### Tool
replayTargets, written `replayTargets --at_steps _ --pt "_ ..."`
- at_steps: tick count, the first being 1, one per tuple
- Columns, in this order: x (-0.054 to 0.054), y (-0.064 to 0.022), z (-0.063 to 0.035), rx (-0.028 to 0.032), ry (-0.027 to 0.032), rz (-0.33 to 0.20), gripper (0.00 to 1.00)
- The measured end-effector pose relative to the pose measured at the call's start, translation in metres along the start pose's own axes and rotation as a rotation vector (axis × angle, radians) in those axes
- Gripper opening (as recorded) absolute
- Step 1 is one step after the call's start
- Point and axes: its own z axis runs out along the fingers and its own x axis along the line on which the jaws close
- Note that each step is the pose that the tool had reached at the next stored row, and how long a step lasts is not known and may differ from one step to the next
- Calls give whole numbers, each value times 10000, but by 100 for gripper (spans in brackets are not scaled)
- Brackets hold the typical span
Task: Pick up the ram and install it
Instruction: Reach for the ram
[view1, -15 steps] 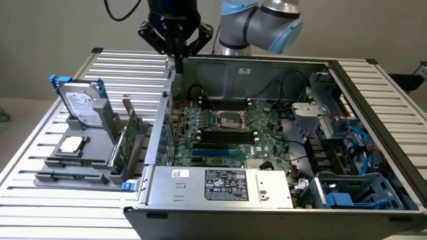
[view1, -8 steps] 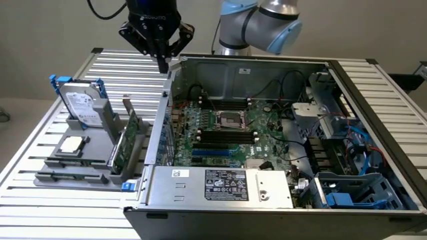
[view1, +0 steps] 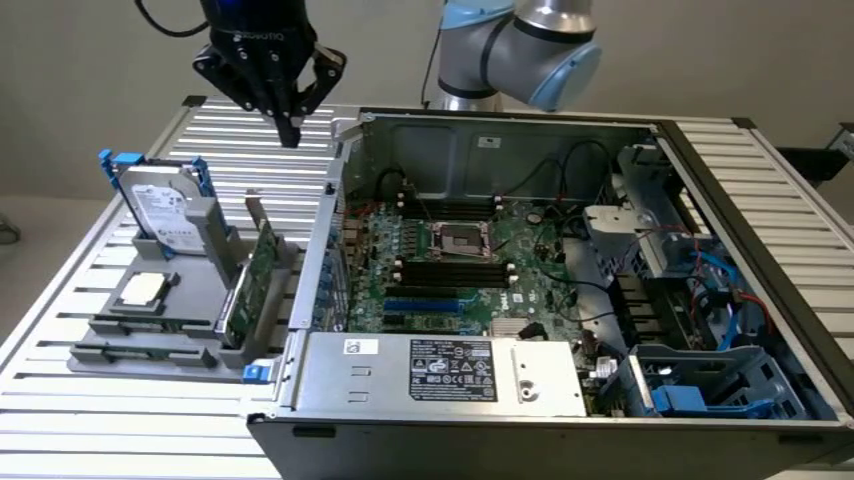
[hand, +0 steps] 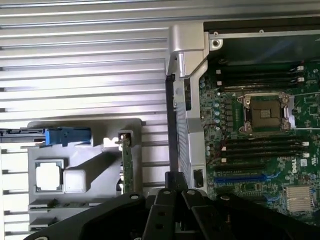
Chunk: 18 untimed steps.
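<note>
Up over the counter (view1: 80, 420), right beside the open computer box (view1: 481, 150), the black hand (view1: 287, 128) hangs with its fingers pinched tight together. It holds nothing. Below the hand and off toward the exterior view's left, the ram (view1: 150, 325) sits in a gray tray (view1: 187, 340). It is a long, skinny stick standing on its thin edge in a dark slot, so mostly its top edge shows, with bits of green. It is well apart from the hand. A taller green card (view1: 263, 275) stands in the same tray, nearer the hand.
</note>
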Motion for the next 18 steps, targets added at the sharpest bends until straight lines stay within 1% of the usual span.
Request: replayTargets --at_steps 5,14,16,18 --pt "223 -47 -2 -17 1 -1 11" --pt "629 -176 -3 -19 0 2 11" --pt "701 -219 0 -18 1 1 11" --pt "741 -265 -1 -18 2 -3 11"
